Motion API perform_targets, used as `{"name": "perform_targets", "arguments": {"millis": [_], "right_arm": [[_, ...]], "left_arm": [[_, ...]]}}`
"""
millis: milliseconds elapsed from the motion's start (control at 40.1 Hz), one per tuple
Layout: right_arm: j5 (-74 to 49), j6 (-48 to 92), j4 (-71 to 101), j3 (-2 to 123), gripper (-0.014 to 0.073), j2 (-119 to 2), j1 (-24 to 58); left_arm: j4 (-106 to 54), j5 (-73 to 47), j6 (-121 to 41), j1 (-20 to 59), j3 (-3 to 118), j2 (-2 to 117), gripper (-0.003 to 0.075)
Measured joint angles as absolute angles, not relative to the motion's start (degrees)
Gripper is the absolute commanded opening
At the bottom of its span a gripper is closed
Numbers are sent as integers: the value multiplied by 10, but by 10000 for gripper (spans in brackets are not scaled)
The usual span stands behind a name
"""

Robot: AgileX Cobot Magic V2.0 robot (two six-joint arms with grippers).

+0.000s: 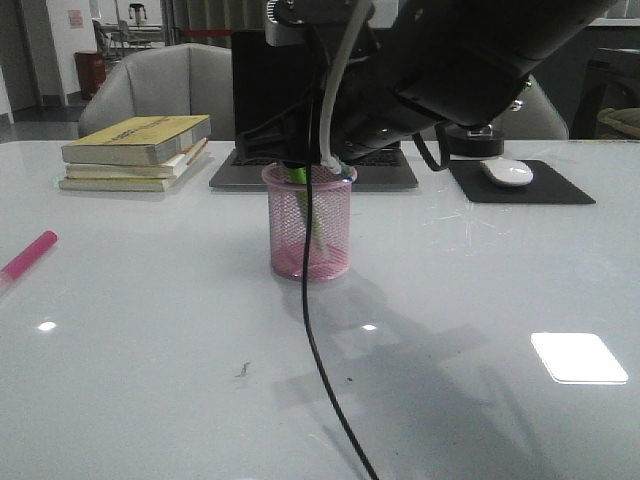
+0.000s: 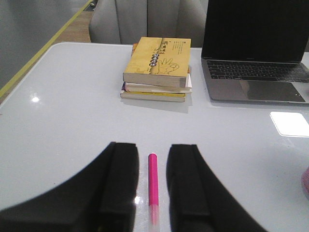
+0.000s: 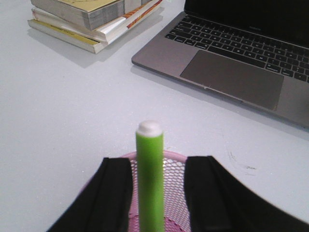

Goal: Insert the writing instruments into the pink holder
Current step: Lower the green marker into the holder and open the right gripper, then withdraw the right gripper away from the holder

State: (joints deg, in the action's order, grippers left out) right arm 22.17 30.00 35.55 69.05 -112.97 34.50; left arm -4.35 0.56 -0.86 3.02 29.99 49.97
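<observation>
The right gripper hung over the pink holder near the middle of the bench, its fingers spread, the green marker standing between them inside the cup — contact unclear; the left gripper hovered with fingers parted well above and short of the pink marker, which lay flat at the bench's left side.

Green marker, pink mesh holder, magenta marker, yellow book.
</observation>
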Motion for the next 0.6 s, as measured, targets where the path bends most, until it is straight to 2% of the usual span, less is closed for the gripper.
{"name": "perform_targets", "arguments": {"millis": [299, 499, 598], "right_arm": [[202, 304, 358, 689, 412, -1093, 345], [151, 376, 359, 689, 411, -984, 321], [97, 394, 369, 689, 376, -922, 281]], "left_arm": [[-43, 6, -9, 30, 300, 500, 234], [-43, 6, -9, 30, 300, 500, 234], [-43, 6, -9, 30, 300, 500, 234]]}}
